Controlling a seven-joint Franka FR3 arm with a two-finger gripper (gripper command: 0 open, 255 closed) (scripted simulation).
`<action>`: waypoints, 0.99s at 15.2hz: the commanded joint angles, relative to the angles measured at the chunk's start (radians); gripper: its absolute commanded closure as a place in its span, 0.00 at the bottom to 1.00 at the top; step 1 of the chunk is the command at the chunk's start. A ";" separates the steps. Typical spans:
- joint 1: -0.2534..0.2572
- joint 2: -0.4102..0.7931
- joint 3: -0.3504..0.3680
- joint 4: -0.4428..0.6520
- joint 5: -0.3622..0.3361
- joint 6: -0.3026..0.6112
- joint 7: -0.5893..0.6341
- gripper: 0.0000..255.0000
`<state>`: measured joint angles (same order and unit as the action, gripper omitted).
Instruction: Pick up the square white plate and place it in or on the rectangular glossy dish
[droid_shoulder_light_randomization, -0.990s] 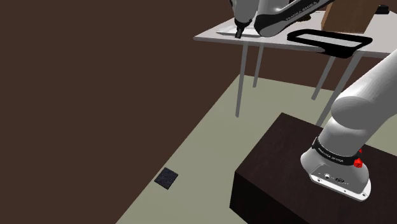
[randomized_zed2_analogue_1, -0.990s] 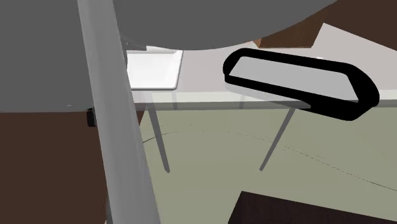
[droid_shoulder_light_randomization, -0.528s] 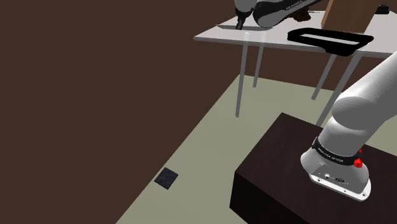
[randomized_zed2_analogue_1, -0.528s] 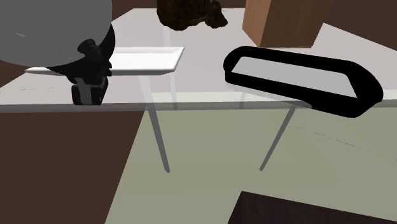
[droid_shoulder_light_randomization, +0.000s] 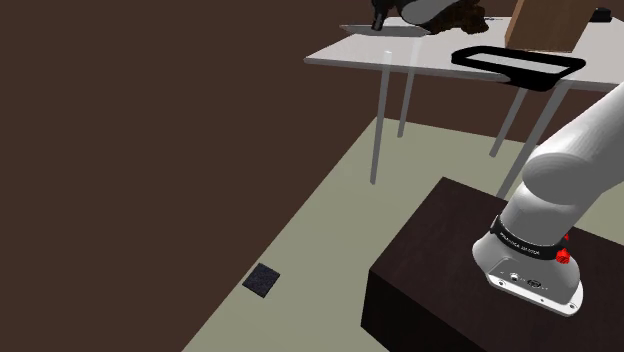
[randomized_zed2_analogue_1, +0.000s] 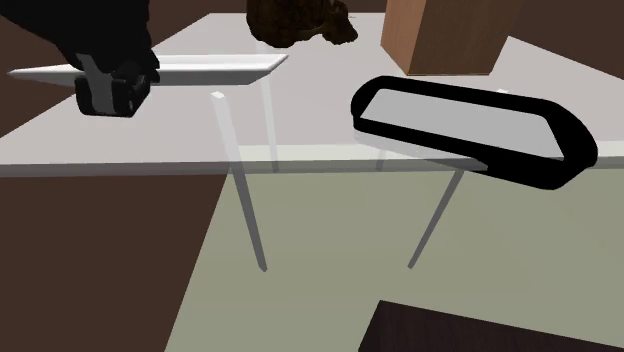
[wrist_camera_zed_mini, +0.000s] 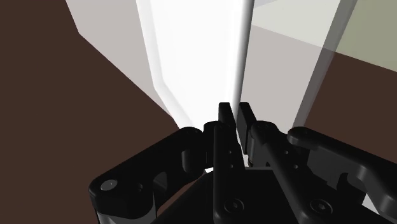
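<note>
The square white plate (randomized_zed2_analogue_1: 205, 68) hangs flat a little above the grey table (randomized_zed2_analogue_1: 300, 125), held by its rim at the second exterior view's left. My black gripper (randomized_zed2_analogue_1: 108, 92) is shut on that rim. In the wrist view the fingers (wrist_camera_zed_mini: 224, 118) clasp the thin edge of the plate (wrist_camera_zed_mini: 197, 57). From the shoulder camera the plate (droid_shoulder_light_randomization: 392, 31) and gripper (droid_shoulder_light_randomization: 380, 19) sit high over the table's far left corner. The rectangular dish (randomized_zed2_analogue_1: 470, 122), black-rimmed with a grey inside, rests on the table to the right of the plate; it is also in the shoulder view (droid_shoulder_light_randomization: 518, 66).
A brown box (randomized_zed2_analogue_1: 445, 35) and a dark lumpy object (randomized_zed2_analogue_1: 300, 20) stand at the back of the table. Thin table legs (droid_shoulder_light_randomization: 379, 125) reach down to the pale floor. My dark stand (droid_shoulder_light_randomization: 450, 270) is at lower right, and a small dark square (droid_shoulder_light_randomization: 262, 281) lies on the floor.
My gripper has risen with the plate clasped in it; the plate has left the table surface and now hangs above it, shifted towards the second exterior view's left.
</note>
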<state>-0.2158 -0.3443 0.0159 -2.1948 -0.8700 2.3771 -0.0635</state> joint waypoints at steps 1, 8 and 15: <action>0.005 -0.005 -0.001 0.019 0.017 -0.019 -0.023 1.00; 0.014 -0.086 -0.019 -0.005 0.054 -0.053 -0.088 1.00; 0.019 -0.366 -0.081 -0.215 0.075 -0.076 -0.187 1.00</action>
<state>-0.1977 -0.6706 -0.0568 -2.3837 -0.7986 2.3078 -0.2350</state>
